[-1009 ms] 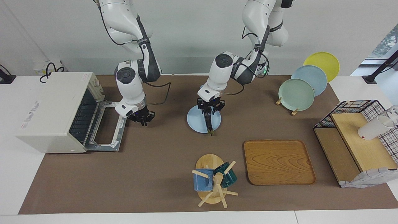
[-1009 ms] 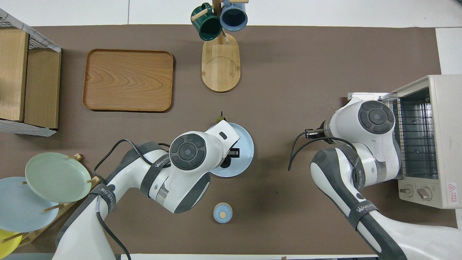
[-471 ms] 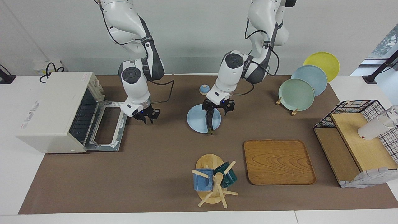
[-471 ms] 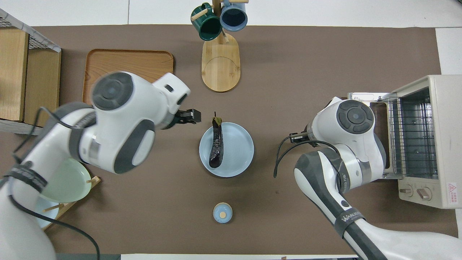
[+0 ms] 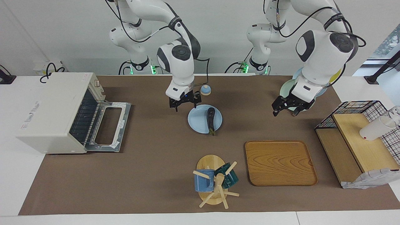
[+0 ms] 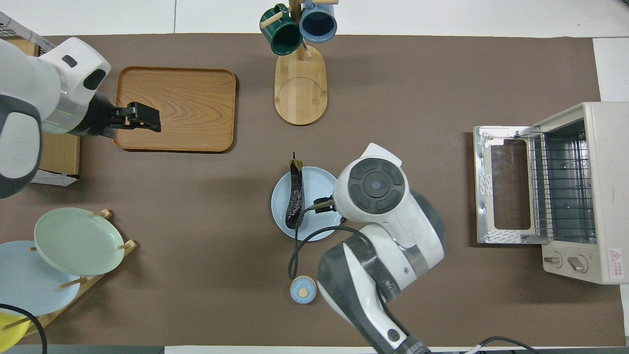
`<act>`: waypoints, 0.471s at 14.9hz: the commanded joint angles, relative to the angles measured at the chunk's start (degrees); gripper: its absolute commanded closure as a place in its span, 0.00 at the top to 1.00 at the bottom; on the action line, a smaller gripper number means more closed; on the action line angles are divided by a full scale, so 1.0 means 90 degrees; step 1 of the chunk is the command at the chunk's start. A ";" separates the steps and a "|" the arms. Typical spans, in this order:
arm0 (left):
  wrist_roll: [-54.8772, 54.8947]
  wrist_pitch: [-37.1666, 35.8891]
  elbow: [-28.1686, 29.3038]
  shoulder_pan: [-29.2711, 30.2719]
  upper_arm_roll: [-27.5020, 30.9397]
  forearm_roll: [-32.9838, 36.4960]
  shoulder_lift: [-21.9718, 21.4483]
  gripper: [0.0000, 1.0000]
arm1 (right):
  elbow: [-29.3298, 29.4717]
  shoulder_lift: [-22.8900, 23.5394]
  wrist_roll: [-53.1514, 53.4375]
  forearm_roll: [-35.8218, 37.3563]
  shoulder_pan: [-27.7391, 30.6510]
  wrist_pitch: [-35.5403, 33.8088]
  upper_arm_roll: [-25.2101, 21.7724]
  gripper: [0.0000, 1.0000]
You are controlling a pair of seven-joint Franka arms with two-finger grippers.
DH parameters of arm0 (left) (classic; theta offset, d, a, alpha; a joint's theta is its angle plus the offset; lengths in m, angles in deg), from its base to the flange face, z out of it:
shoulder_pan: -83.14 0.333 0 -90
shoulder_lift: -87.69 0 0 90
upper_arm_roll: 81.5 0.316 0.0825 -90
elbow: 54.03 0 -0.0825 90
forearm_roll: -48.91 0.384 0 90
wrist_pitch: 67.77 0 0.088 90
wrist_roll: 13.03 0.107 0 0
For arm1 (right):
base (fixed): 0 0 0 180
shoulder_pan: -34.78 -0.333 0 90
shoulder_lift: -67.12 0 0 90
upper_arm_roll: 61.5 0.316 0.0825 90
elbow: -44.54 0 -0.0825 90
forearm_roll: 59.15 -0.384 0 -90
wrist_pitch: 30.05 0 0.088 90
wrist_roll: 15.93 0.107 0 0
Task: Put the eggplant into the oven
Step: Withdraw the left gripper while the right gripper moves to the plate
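Observation:
The dark purple eggplant lies on a light-blue plate mid-table; it also shows in the overhead view on the plate. The off-white oven stands at the right arm's end with its door folded down open and the wire rack visible. My right gripper is open and empty, raised beside the plate's rim on the oven's side. My left gripper is open and empty, raised near the wooden tray; from overhead it covers the wooden tray's edge.
A wooden tray and a mug tree with two mugs lie farther from the robots than the plate. A rack of plates and a wire shelf stand at the left arm's end. A small blue lid sits nearer the robots.
My left gripper let go of the eggplant on the plate, rose and swung away toward the wooden tray. My right gripper moved from the oven door to beside the plate.

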 commanded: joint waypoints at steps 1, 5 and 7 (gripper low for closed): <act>0.0055 -0.0603 0.0126 0.0092 -0.0082 0.0131 -0.0576 1.00 | 0.1785 0.1126 0.0860 -0.0037 -0.0577 -0.0801 -0.0025 1.00; 0.0075 -0.1004 0.0409 0.0063 -0.0082 0.0393 -0.0968 1.00 | 0.2543 0.1911 0.1478 0.0091 -0.1282 -0.0327 -0.0025 1.00; 0.0211 -0.1064 0.0546 0.0014 -0.0082 0.0610 -0.1075 1.00 | 0.2164 0.1912 0.1518 0.0101 -0.1400 0.0182 -0.0025 1.00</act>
